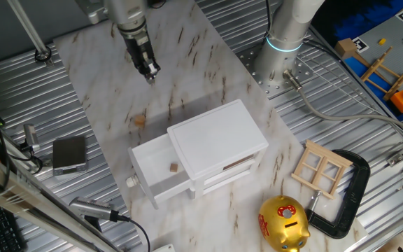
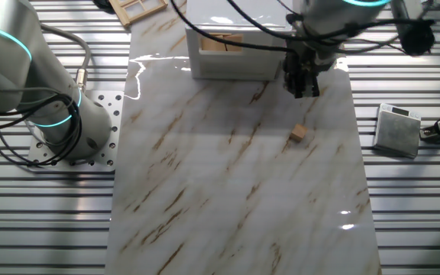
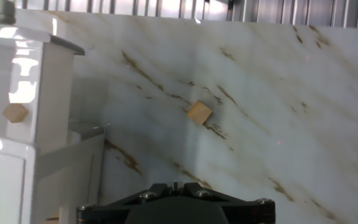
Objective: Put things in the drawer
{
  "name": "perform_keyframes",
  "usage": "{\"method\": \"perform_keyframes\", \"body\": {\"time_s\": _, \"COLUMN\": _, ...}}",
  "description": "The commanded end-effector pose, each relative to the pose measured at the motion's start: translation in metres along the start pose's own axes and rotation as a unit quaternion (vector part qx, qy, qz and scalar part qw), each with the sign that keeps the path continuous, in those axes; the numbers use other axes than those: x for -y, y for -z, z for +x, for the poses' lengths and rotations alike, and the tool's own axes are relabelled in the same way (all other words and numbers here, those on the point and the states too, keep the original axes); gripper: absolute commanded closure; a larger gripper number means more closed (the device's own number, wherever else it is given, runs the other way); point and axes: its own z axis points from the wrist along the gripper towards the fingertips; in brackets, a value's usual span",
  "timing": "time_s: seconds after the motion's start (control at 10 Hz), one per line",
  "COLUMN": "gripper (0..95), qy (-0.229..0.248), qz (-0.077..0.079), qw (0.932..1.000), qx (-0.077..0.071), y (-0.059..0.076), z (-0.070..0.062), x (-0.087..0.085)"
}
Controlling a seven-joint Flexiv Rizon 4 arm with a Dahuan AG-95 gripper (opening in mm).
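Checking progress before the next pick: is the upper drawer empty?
No. The drawer is pulled open with one block inside.

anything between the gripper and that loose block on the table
Nothing visible. The gripper hangs above bare marble, and the block lies alone in the open, apart from the open drawer, where another block already lies.

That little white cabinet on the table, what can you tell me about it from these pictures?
The white cabinet is a small box of what looks like painted wood, standing upright on the marble-patterned tabletop. It has two drawers, one above the other. The upper drawer is pulled out, with a small round knob on its front, and one tiny wooden block lies inside. The lower drawer looks pushed in. Nothing else touches it; the end effector hangs apart from it, and another block lies on the tabletop nearby.
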Motion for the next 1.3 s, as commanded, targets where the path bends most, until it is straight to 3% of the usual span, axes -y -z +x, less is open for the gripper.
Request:
{"method": "perform_keyframes", "body": {"time_s": 0.1, "gripper": 95.0, "qy": -0.001, "qz": 0.001, "qw": 1.0000, "qx": 0.000, "y": -0.017, "z": -0.008, "x": 0.008}}
{"method": "perform_keyframes", "body": {"time_s": 0.3, "gripper": 95.0, "qy": 0.006, "qz": 0.001, "qw": 1.0000, "qx": 0.000, "y": -0.042, "z": -0.020, "x": 0.020}}
{"method": "perform_keyframes", "body": {"time_s": 0.6, "gripper": 95.0, "qy": 0.011, "qz": 0.002, "qw": 0.9999, "qx": -0.002, "y": -0.068, "z": -0.032, "x": 0.032}}
{"method": "perform_keyframes", "body": {"time_s": 1.3, "gripper": 95.0, "qy": -0.004, "qz": 0.005, "qw": 0.9999, "qx": -0.010, "y": -0.093, "z": -0.060, "x": 0.040}}
